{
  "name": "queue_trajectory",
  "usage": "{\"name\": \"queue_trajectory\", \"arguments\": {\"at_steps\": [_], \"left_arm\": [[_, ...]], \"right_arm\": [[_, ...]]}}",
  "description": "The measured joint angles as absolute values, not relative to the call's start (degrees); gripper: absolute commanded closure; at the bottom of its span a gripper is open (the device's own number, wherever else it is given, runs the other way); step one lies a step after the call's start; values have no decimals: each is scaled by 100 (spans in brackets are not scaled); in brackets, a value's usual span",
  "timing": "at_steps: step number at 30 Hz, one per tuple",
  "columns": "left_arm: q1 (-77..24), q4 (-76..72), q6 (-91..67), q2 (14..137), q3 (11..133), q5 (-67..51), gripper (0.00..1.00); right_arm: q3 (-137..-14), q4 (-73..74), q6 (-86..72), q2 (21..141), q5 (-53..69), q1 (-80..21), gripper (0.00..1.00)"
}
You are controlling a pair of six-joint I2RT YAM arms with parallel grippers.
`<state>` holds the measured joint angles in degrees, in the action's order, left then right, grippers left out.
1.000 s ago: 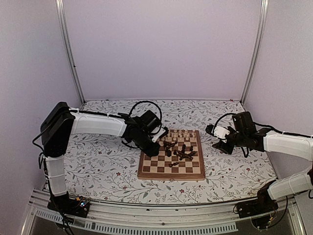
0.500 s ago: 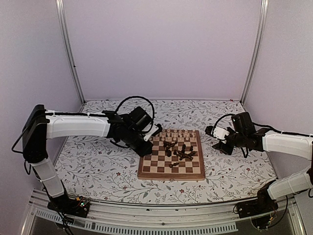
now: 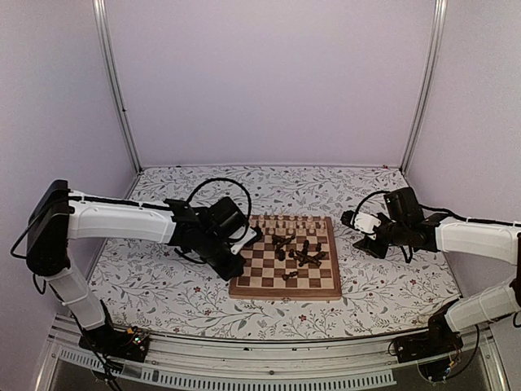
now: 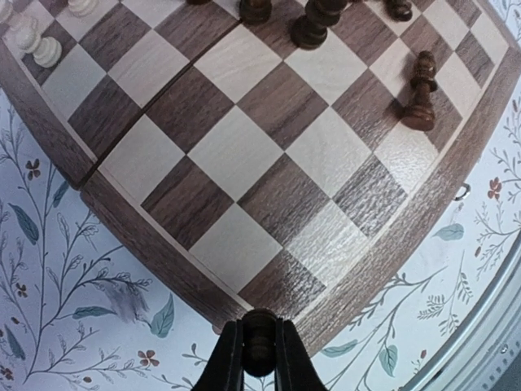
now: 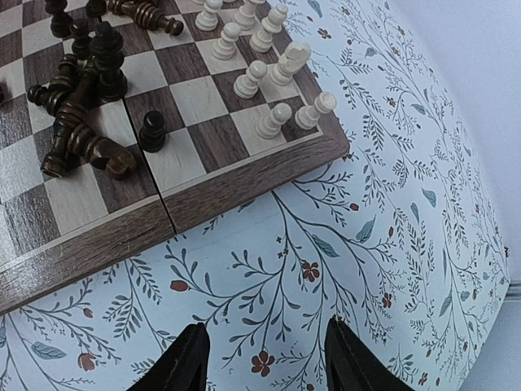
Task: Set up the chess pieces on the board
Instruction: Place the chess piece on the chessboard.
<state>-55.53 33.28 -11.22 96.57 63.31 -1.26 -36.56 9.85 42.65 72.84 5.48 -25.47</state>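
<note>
The board lies mid-table. Pale chess pieces stand along its far edge, and dark ones lie jumbled near the middle. My left gripper hovers at the board's near-left corner. In the left wrist view it is shut on a dark piece just off the board's corner; another dark piece rests on the squares beyond. My right gripper hangs to the right of the board, open over the floral cloth, with nothing between its fingers. Pale pieces and a dark heap show ahead of it.
The floral tablecloth surrounds the board on all sides. Pale walls and two metal posts close in the back and sides. A metal rail runs along the near table edge.
My left arm has swung from the board's far-left side toward its near-left corner, and its jaws have shut on a dark piece. The right arm has barely moved.
</note>
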Motion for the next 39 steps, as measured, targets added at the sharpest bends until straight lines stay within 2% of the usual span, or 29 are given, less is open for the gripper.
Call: {"name": "queue_trajectory", "arguments": {"at_steps": [21,39], "left_arm": [[-5555,3079,-1179,10471,6775,34,85],[-5555,3129,-1243,10547,6862,209,80]], "right_arm": [[-3634,987,4289,7306,548,-2547,49],[-3634,993,4292,7336,600,-2547,49]]}}
